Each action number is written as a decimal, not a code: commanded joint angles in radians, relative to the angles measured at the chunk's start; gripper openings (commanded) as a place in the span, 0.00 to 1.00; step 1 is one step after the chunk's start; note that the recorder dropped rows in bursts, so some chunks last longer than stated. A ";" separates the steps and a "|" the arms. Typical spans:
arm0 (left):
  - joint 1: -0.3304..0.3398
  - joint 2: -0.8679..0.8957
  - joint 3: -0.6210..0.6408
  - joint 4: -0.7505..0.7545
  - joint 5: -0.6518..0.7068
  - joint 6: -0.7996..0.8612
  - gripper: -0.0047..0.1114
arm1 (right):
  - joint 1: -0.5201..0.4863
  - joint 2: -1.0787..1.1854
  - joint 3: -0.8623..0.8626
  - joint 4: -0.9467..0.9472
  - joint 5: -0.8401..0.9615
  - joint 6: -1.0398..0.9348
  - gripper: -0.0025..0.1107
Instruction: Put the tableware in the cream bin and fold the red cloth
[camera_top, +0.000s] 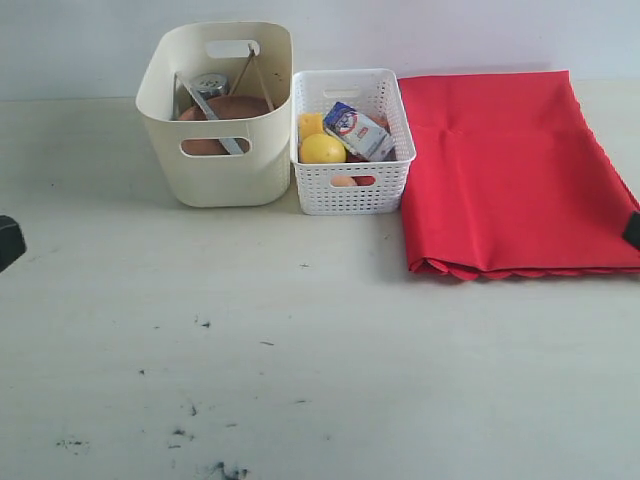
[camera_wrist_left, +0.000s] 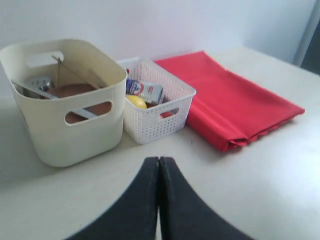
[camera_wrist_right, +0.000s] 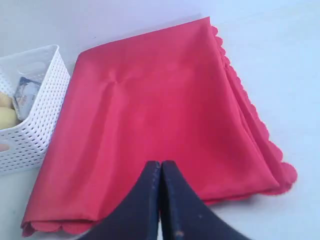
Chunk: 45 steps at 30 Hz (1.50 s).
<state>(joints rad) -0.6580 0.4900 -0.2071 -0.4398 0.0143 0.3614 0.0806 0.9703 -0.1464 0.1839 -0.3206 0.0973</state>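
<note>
We find tableware in the cream bin, red cloth folded, apparently evenly. Left gripper and right gripper: closed, empty. We advise withdrawing without snagging cloth.

Pale worktop, smudged dark toward the near edge. Cream bin, white lattice basket and folded red cloth are lined up side by side along the far edge.

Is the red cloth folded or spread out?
Folded: the red cloth lies in stacked layers, with scalloped edges showing along the near and right sides.
</note>
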 joint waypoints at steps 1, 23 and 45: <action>0.002 -0.159 0.079 -0.032 -0.021 -0.006 0.06 | 0.001 -0.228 0.124 -0.001 0.084 0.054 0.02; 0.002 -0.401 0.187 -0.070 0.015 -0.004 0.06 | 0.001 -0.486 0.146 0.000 0.215 0.070 0.02; 0.514 -0.490 0.207 0.121 0.110 -0.049 0.06 | 0.001 -0.486 0.146 0.000 0.215 0.070 0.02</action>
<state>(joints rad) -0.1523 0.0066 -0.0032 -0.3534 0.1078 0.3328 0.0806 0.4864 -0.0050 0.1876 -0.1024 0.1675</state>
